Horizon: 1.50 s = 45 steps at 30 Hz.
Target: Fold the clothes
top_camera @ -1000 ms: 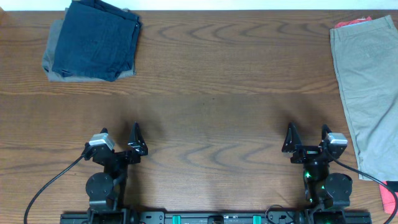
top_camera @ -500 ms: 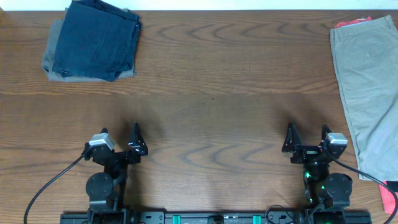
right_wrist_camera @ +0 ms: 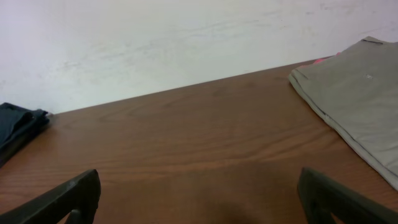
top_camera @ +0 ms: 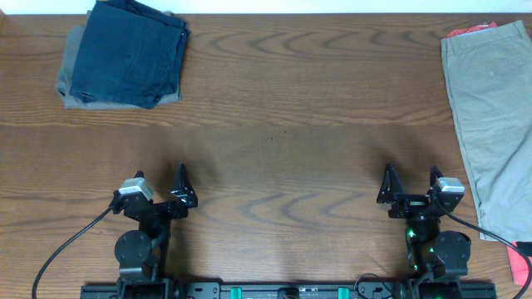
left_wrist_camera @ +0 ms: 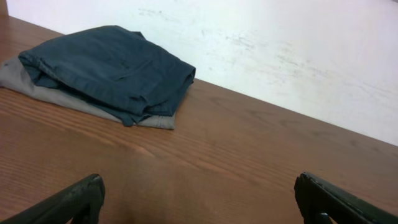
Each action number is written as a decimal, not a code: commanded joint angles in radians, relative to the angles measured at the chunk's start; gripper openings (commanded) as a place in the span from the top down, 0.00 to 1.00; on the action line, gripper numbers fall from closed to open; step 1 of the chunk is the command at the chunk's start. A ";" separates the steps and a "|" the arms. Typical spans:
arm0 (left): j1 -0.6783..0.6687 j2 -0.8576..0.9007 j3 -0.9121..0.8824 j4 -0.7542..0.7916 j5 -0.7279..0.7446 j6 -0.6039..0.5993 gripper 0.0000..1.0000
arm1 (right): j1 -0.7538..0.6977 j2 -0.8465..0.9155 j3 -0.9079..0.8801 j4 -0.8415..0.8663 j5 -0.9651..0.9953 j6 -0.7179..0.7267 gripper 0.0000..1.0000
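Observation:
Light khaki-beige shorts (top_camera: pixel 495 116) lie flat along the table's right edge, over a red piece (top_camera: pixel 470 30) that peeks out at the far end; they also show in the right wrist view (right_wrist_camera: pixel 357 99). A folded navy denim piece (top_camera: pixel 129 51) rests on a folded grey piece (top_camera: pixel 73 83) at the far left, also in the left wrist view (left_wrist_camera: pixel 112 68). My left gripper (top_camera: pixel 160 181) is open and empty near the front edge. My right gripper (top_camera: pixel 410 181) is open and empty near the front edge, left of the shorts.
Another red piece (top_camera: pixel 520 267) shows at the front right corner. A white wall (left_wrist_camera: pixel 280 43) runs behind the table's far edge. Black cables run from both wrists toward the front corners.

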 commanded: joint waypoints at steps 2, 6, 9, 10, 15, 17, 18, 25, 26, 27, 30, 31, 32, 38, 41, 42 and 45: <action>0.005 -0.006 -0.026 -0.017 0.003 0.020 0.02 | -0.011 -0.006 -0.001 -0.005 0.003 -0.012 0.01; 0.005 -0.006 -0.026 -0.017 0.003 0.020 0.02 | -0.011 -0.006 -0.001 -0.005 0.003 -0.012 0.01; 0.005 -0.006 -0.026 -0.017 0.003 0.020 0.02 | -0.011 -0.006 -0.001 -0.005 0.003 -0.012 0.01; 0.005 -0.006 -0.026 -0.017 0.003 0.020 0.02 | -0.011 -0.006 -0.002 -0.005 0.003 -0.012 0.01; 0.005 -0.006 -0.026 -0.017 0.003 0.020 0.02 | -0.011 -0.006 -0.001 -0.005 0.003 -0.012 0.01; 0.005 -0.006 -0.026 -0.017 0.003 0.020 0.02 | -0.011 -0.006 -0.001 -0.005 0.003 -0.012 0.01; 0.005 -0.006 -0.026 -0.017 0.003 0.020 0.02 | -0.011 -0.006 -0.001 -0.005 0.003 -0.012 0.01; 0.005 -0.006 -0.026 -0.017 0.003 0.020 0.02 | -0.011 -0.006 -0.001 0.001 0.003 -0.012 0.01; 0.005 -0.006 -0.026 -0.017 0.003 0.020 0.02 | -0.011 -0.006 -0.001 0.013 0.003 -0.012 0.01; 0.005 -0.006 -0.026 -0.017 0.003 0.020 0.02 | -0.011 -0.006 -0.001 0.031 0.000 -0.008 0.01; 0.005 -0.006 -0.026 -0.017 0.003 0.020 0.02 | -0.010 -0.006 -0.001 0.094 -0.179 0.207 0.01; 0.005 -0.006 -0.026 -0.017 0.003 0.020 0.02 | -0.010 -0.006 -0.001 0.092 -0.298 0.318 0.01; 0.005 -0.006 -0.026 -0.017 0.003 0.020 0.02 | -0.010 -0.006 -0.001 0.080 -0.424 0.408 0.01; 0.005 -0.006 -0.026 -0.017 0.003 0.020 0.02 | -0.010 -0.006 -0.001 0.085 -0.698 0.774 0.01; 0.005 -0.006 -0.026 -0.017 0.003 0.020 0.02 | -0.010 -0.006 -0.001 0.240 -0.700 0.810 0.01; 0.005 -0.006 -0.026 -0.017 0.003 0.020 0.02 | -0.010 -0.006 -0.001 0.328 -0.701 0.801 0.01; 0.005 -0.006 -0.026 -0.017 0.003 0.020 0.02 | -0.010 -0.006 0.013 0.539 -0.650 0.799 0.01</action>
